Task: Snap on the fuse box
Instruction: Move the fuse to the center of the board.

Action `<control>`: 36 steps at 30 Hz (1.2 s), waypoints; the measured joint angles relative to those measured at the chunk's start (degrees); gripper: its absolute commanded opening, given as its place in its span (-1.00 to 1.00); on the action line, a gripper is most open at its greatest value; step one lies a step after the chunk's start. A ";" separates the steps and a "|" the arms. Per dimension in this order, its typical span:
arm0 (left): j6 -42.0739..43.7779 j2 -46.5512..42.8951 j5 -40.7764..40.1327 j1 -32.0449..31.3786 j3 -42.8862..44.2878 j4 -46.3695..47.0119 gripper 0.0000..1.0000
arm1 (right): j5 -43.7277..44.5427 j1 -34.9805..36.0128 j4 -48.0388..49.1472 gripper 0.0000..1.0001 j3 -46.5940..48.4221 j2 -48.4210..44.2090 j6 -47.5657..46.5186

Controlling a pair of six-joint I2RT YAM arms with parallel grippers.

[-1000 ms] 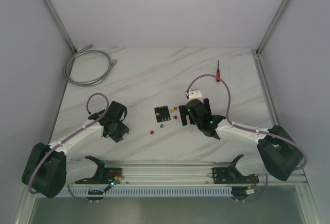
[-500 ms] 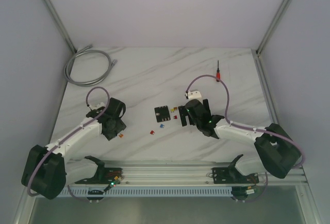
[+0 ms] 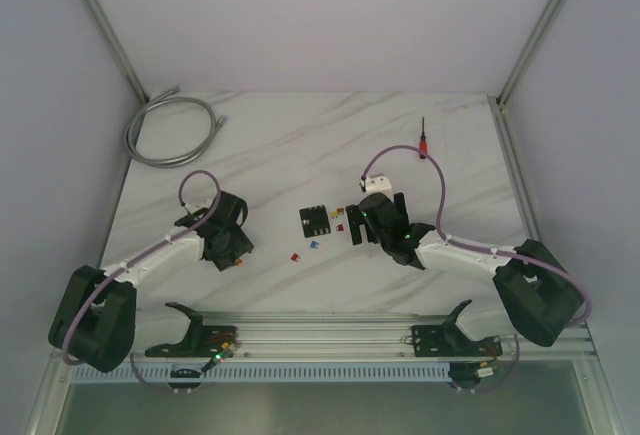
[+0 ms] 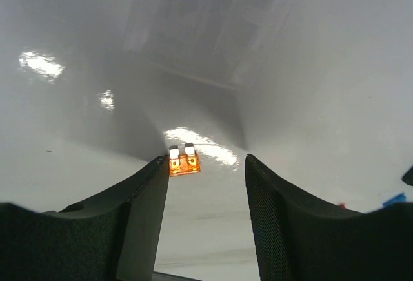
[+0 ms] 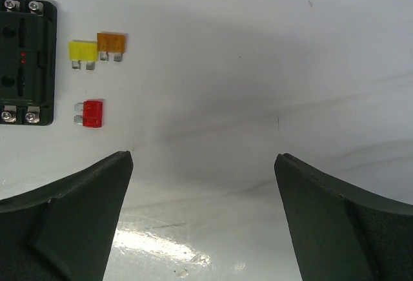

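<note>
Bare bench (image 3: 300, 135) lies along the far edge, between the coiled cable (image 3: 185, 101) in the far-left corner and the screwdriver (image 3: 423, 141).

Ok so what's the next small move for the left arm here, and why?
Probably nudge the left gripper forward and a little sideways, so the orange fuse sits centred between its open jaws before closing. The fuse lies loose on the table just past the tips, a little off to one side of the gap's middle, with nothing gripped yet.

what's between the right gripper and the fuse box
Yellow fuse, orange fuse and red fuse, beside the fuse box, per the right wrist view.
</note>
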 measured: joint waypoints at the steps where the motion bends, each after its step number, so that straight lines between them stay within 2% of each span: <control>1: 0.00 0.11 0.39 -0.02 0.00 0.59 0.19 | 0.00 0.00 -0.02 0.99 0.00 0.00 0.00; 6: -0.24 2.19 2.67 -1.20 0.85 4.31 0.19 | 0.02 0.00 -0.02 0.99 0.00 0.13 0.22; 15: -0.90 12.13 5.97 -7.37 7.48 11.23 0.16 | 0.04 0.00 -0.15 0.99 0.00 0.70 0.22; 23: -0.55 12.50 1.29 -9.68 8.90 7.63 0.12 | 0.00 0.00 -0.46 0.99 0.02 0.70 0.42; 28: 6.56 12.70 -2.49 -9.88 12.24 3.32 0.12 | -0.09 0.00 -1.07 0.99 0.76 1.18 0.39; 36: 28.61 11.72 -4.33 -9.88 15.52 3.13 0.12 | -0.79 0.00 -1.33 0.99 1.29 1.22 0.42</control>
